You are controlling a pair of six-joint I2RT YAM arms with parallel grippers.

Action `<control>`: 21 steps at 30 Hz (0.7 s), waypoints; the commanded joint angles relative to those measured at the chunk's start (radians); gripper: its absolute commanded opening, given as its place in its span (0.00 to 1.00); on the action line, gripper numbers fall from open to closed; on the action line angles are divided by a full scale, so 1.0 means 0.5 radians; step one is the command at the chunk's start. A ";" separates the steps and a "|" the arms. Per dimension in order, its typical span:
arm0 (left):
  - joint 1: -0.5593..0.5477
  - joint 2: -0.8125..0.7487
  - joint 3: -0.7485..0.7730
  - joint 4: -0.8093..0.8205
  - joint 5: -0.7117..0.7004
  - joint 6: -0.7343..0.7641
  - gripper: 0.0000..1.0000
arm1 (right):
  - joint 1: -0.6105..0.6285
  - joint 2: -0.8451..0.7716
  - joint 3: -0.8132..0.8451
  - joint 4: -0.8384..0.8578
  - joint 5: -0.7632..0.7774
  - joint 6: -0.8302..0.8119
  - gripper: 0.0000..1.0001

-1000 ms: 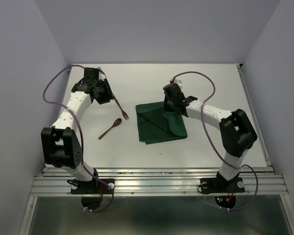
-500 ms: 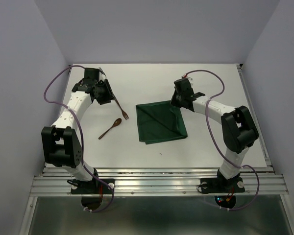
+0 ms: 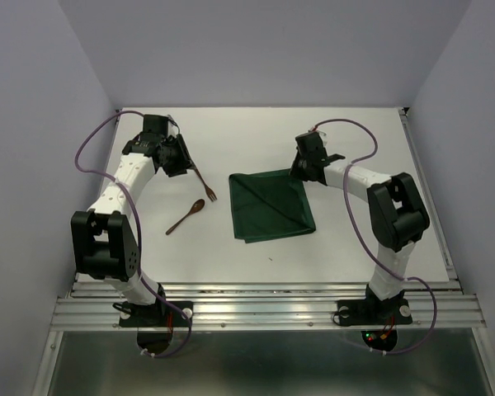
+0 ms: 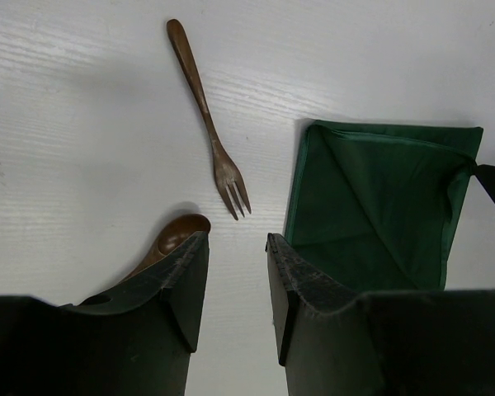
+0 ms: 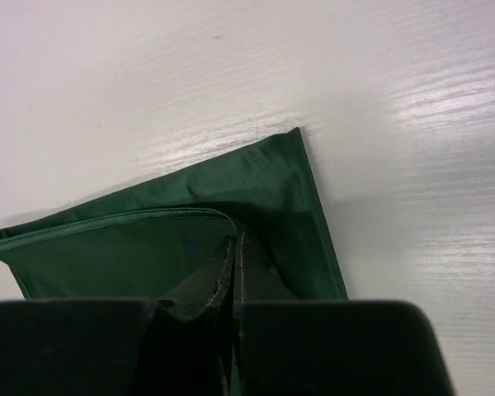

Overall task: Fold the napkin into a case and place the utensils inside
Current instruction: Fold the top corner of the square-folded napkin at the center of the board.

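Limp and light, the napkin (image 5: pixel 256 181) is best taken by its hemmed corner, where the right gripper (image 5: pixel 235 243) pinches it; the left gripper (image 4: pixel 235 252) hangs part-spread, empty, fork (image 4: pixel 206 115) just ahead.

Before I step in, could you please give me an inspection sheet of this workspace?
Surface: white table.
Job's things: dark green napkin lies folded at centre; wooden fork and wooden spoon lie left of it, not yet inside.
Clutter: nothing seen.
Grippers: left gripper open and empty, near the utensils; right gripper shut at the napkin's far right corner.
Cables: purple cables loop along both arms.
Surroundings: pale walls on three sides; metal rail at the near edge.
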 commanded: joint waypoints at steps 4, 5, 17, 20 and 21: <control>-0.016 -0.001 0.007 0.029 0.021 0.023 0.45 | -0.023 0.066 0.146 0.082 -0.014 -0.037 0.01; -0.016 0.003 0.007 0.026 0.021 0.026 0.45 | -0.023 0.090 0.159 0.082 -0.014 -0.037 0.01; -0.031 0.012 0.001 0.035 0.024 0.023 0.45 | -0.023 0.127 0.214 0.097 0.060 -0.105 0.01; -0.035 0.021 0.004 0.038 0.024 0.020 0.45 | -0.023 0.130 0.232 0.094 0.072 -0.114 0.01; -0.041 0.024 0.007 0.035 0.024 0.020 0.45 | -0.023 0.139 0.239 0.097 0.072 -0.114 0.01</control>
